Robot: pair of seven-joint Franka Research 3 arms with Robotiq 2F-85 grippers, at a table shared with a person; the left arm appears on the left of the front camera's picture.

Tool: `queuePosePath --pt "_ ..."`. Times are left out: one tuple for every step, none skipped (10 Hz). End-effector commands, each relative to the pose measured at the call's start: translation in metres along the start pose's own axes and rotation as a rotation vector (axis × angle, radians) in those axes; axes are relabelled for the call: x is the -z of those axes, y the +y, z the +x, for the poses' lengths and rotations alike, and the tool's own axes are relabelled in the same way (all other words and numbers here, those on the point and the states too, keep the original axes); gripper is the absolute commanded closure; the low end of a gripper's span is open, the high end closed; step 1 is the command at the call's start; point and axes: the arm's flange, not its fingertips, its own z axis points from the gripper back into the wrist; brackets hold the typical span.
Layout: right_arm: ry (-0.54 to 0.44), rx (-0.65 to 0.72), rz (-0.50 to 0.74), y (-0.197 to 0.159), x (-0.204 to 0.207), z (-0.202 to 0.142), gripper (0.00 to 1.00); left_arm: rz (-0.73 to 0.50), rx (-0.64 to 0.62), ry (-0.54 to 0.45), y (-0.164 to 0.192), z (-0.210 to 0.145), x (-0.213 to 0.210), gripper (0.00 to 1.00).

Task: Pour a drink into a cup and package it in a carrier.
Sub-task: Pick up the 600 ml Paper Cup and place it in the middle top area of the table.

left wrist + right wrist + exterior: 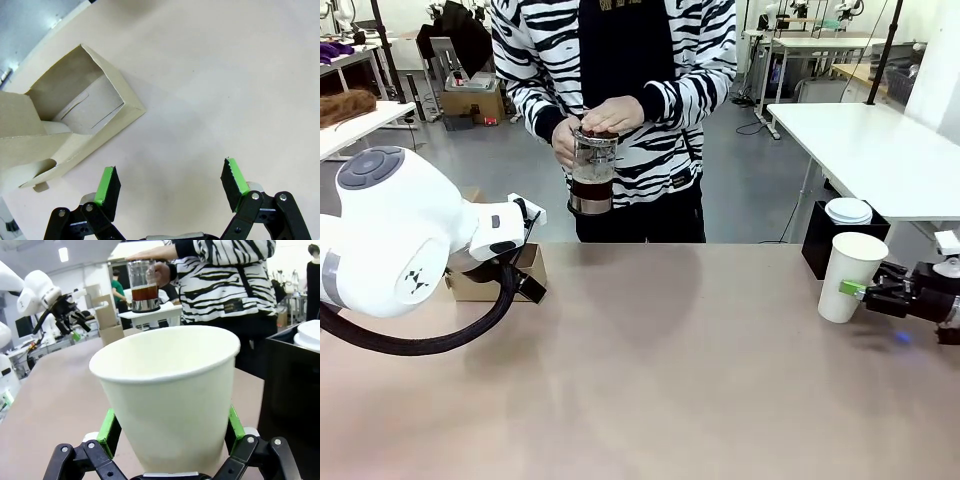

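In the front view, a person in a striped top stands at the far side of the table [650,370] and holds a glass press jug [592,160] with both hands [600,118], above the far edge. The dark brown drink [590,188] fills only the lower part of the jug. At the left, the white left arm [390,235] reaches over the brown cardboard carrier [480,288], which stands on the table near the far left edge. At the right, the right gripper [860,291] clamps a white paper cup [850,275] that stands upright on the table. Just behind the cup there is a black box [825,245] with white lids [848,210] on top.

In the left wrist view, the left gripper [172,180] hangs over the bare table with its fingers [107,182] spread wide and nothing between them. The carrier lies to the upper left of it, near but not touching.

In the right wrist view, the cup stands between the two green pads [109,427] of the right gripper, which press on both sides of it. Beyond the rim, we see the jug with the drink in the person's hand, well apart from the cup. The black box is just beside the cup at the right.
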Motion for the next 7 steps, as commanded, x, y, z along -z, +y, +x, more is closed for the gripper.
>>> queuePosePath --pt "-0.001 0.042 0.000 -0.011 0.016 0.000 0.00 -0.001 0.000 -0.001 0.000 0.000 0.000 0.00" --pt "0.006 0.050 0.002 -0.011 0.022 -0.001 0.00 -0.001 0.000 -0.001 0.000 0.000 0.000 0.00" --pt "-0.006 0.031 -0.006 -0.010 0.024 -0.001 0.03 -0.001 0.000 -0.001 0.000 0.000 0.000 0.00" --pt "-0.011 0.044 -0.011 -0.011 0.021 -0.001 0.20 -0.001 0.000 -0.001 0.000 0.000 0.000 0.00" --pt "-0.006 0.029 -0.008 -0.010 0.010 0.000 0.20 -0.001 0.000 -0.001 0.000 0.000 0.000 0.00" --pt "-0.001 0.019 0.021 -0.005 0.019 -0.005 0.20 -0.001 0.000 -0.001 0.000 0.000 0.000 0.00" --pt "-0.001 0.019 0.021 -0.005 0.019 -0.005 0.20 -0.001 0.000 -0.001 0.000 0.000 0.000 0.00"
